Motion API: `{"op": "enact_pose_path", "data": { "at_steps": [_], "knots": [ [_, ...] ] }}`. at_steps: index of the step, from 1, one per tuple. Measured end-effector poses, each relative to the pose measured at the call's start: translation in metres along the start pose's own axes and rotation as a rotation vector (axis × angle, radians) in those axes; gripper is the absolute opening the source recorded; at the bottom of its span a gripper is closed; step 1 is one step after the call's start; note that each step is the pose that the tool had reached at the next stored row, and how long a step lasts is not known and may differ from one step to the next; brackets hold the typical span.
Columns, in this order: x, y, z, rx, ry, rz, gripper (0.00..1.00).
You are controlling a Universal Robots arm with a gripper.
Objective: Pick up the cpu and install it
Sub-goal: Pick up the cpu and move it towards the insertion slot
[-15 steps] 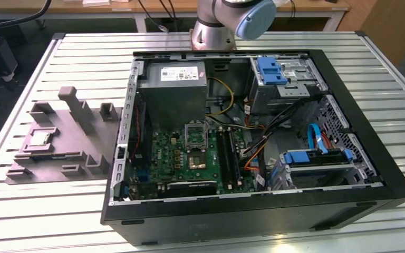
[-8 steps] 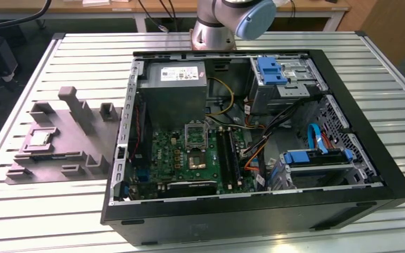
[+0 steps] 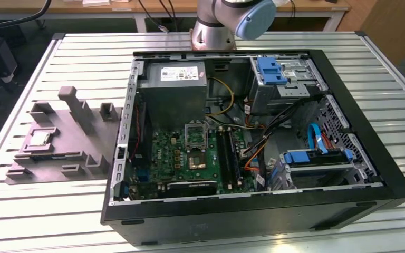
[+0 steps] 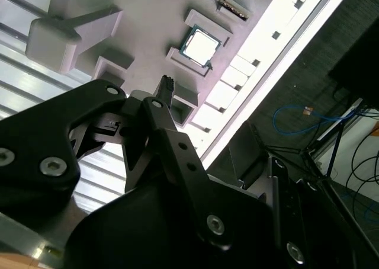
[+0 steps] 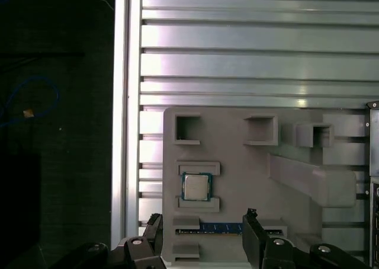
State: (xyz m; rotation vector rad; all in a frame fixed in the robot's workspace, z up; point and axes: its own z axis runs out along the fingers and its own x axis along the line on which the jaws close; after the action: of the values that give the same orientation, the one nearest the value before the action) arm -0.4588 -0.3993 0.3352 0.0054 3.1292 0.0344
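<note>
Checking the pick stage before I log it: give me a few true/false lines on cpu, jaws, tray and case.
1. The cpu lies in the tray. True.
2. The jaws are shut on the cpu. False: they stand open and empty, apart from it.
3. The case is open, with the board showing. True.
4. The tray sits inside the case. False: it is on the table, on the exterior view's left of the case.
</note>
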Motion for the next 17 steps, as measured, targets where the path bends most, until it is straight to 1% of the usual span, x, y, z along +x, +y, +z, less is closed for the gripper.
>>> {"op": "enact_pose_path", "data": {
  "at_steps": [1, 2, 3, 17],
  "knots": [
    [0.0000, 0.0001, 0.0000, -0.0062, 0.0000, 0.000, 0.64],
    [0.0000, 0.0001, 0.0000, -0.0165, 0.0001, 0.000, 0.64],
    [0.0000, 0.0001, 0.0000, -0.0236, 0.0001, 0.001, 0.64],
    [0.0000, 0.0000, 0.0028, -0.0243, -0.0001, 0.000, 0.64]
  ]
}}
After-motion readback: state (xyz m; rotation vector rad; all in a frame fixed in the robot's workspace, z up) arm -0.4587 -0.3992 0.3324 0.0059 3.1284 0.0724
